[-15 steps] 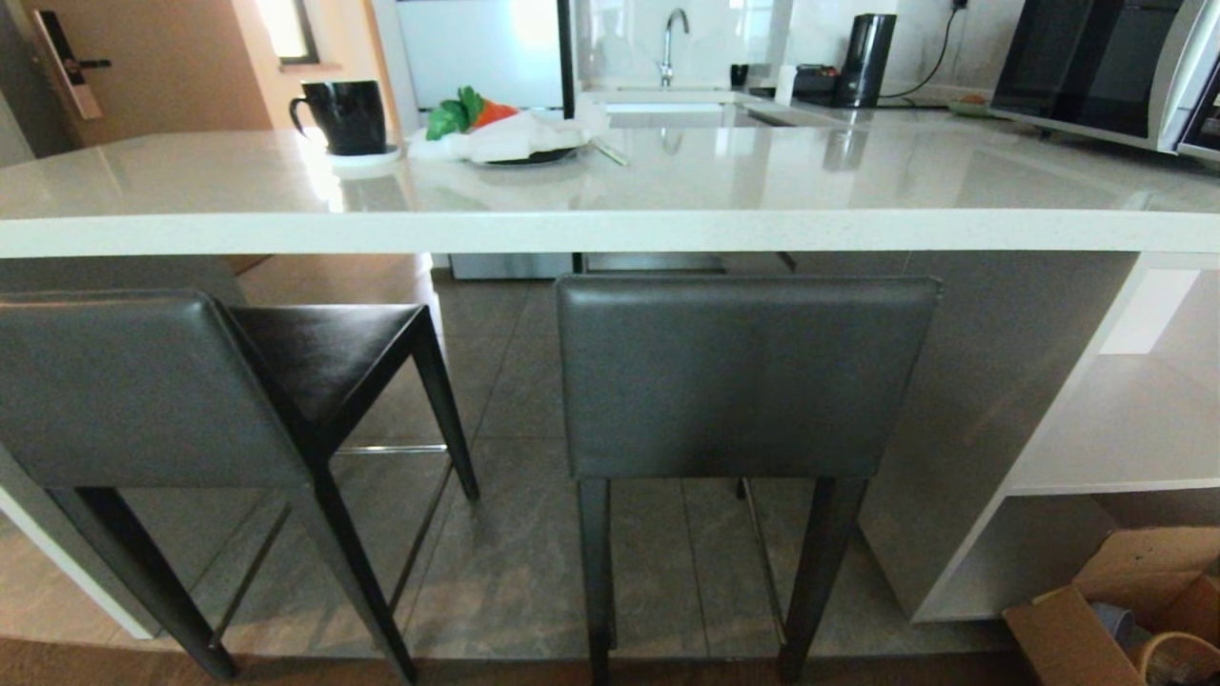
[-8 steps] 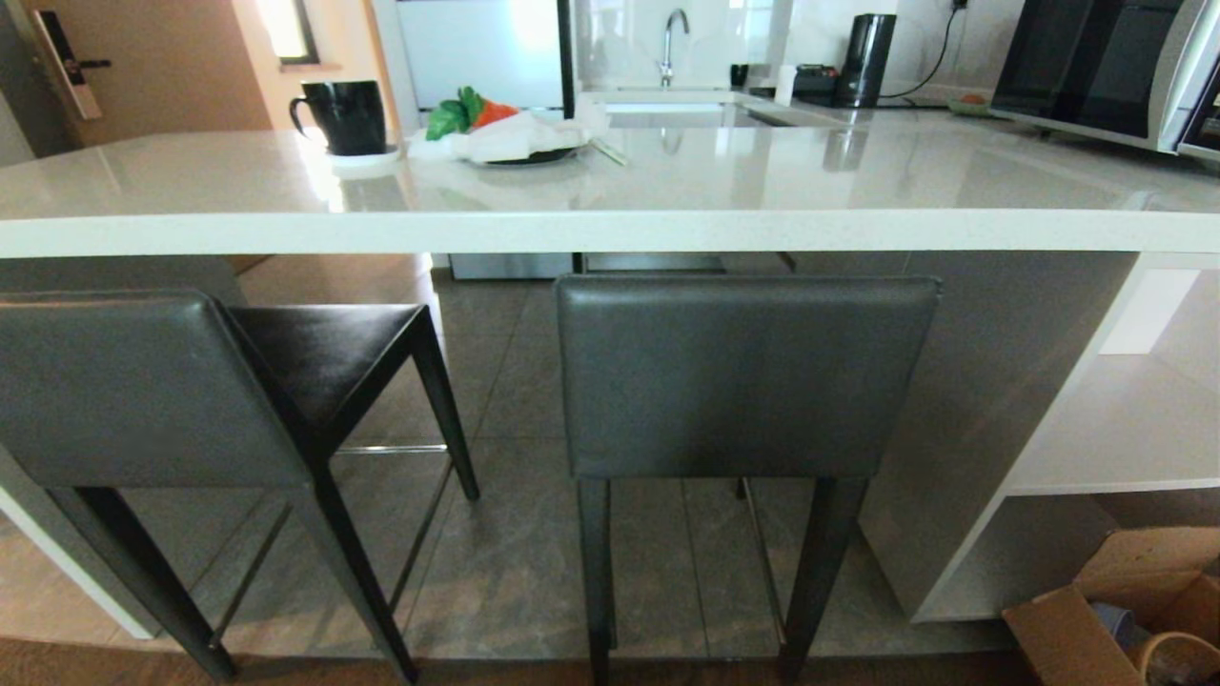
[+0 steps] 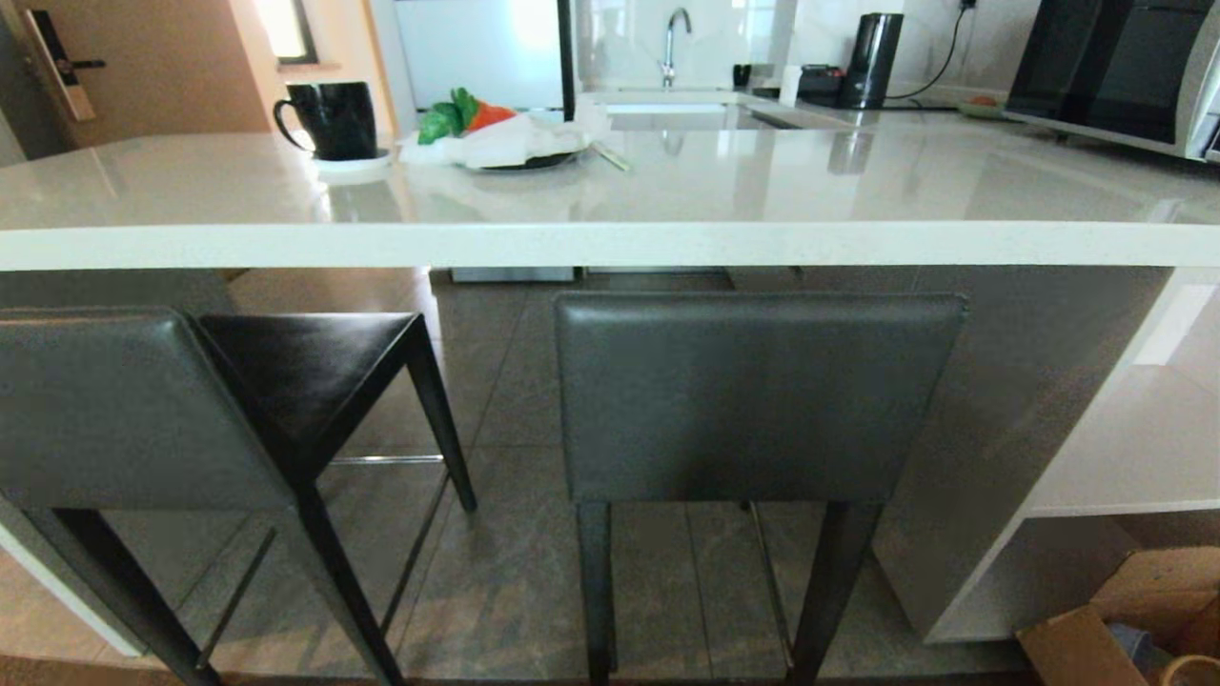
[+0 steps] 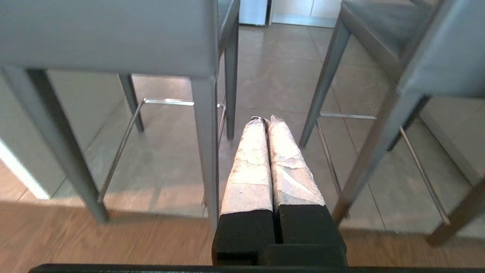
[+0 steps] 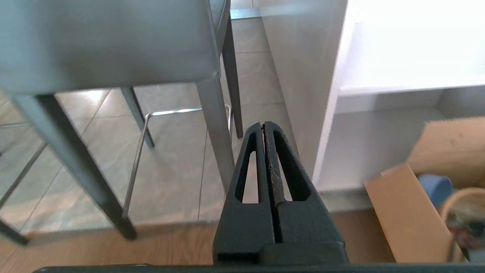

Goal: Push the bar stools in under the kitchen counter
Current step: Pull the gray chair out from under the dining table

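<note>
Two bar stools stand in front of the kitchen counter (image 3: 610,243). The left stool (image 3: 124,410) is turned at an angle, its dark seat showing beside the backrest. The right stool (image 3: 753,395) faces the counter squarely, its backrest just below the counter's edge. Neither gripper shows in the head view. My left gripper (image 4: 265,119) is shut and empty, low down, pointing into the gap between the left stool (image 4: 106,34) and the right stool (image 4: 443,53). My right gripper (image 5: 264,124) is shut and empty, pointing past the right stool's (image 5: 106,41) leg toward the grey panel.
On the counter sit a black mug (image 3: 334,119) and a plate with cloth and vegetables (image 3: 505,143). A white shelf unit (image 3: 1125,448) stands to the right of the stools, with a cardboard box (image 3: 1096,648) on the floor by it. A microwave (image 3: 1115,71) is at the far right.
The whole head view has shifted: counter and stools now sit lower and slightly larger, so the camera has moved closer. The stools keep their places relative to the counter.
</note>
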Controlling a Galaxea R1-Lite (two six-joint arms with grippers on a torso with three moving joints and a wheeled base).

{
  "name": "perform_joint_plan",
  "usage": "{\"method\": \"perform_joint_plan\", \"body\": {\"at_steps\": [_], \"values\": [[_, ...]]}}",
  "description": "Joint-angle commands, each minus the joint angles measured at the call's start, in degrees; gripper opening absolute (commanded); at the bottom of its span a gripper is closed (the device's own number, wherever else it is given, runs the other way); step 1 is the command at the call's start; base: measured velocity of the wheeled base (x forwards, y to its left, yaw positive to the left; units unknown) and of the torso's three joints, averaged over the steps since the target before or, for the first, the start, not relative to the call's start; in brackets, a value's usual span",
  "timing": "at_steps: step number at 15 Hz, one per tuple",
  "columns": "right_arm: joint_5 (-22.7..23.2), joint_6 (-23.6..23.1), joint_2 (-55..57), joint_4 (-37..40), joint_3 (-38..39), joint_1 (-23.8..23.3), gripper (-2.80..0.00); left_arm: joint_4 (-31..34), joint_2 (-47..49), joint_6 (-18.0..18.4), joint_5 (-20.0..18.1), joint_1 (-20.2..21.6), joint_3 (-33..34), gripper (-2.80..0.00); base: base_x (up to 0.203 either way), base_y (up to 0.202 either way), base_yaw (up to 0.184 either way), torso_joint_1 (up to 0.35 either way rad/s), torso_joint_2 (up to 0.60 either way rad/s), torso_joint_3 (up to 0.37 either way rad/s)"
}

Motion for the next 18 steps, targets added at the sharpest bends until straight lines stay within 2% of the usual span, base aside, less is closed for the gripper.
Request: {"method": "perform_joint_plan", "body": {"at_steps": [1,5,18], "values": [[-0.02,-0.02,0.08,-0.01,0.00,0.01,-2.80,-0.03,0.06,-0.03,0.01,0.00,0.18,-2.80,0.197,0.000,0.005,0.002,0.00,0.002],[-0.02,-0.02,0.08,-0.01,0.00,0.01,-2.80,-0.03,0.06,-0.03,0.01,0.00,0.18,-2.80,0.174,0.000,0.003,0.003,0.00,0.002],[-0.02,-0.02,0.08,-0.01,0.00,0.01,-2.80,-0.03,0.06,-0.03,0.10,0.00,0.18,-2.80,0.000,0.000,0.000,0.000,0.00,0.000]]}}
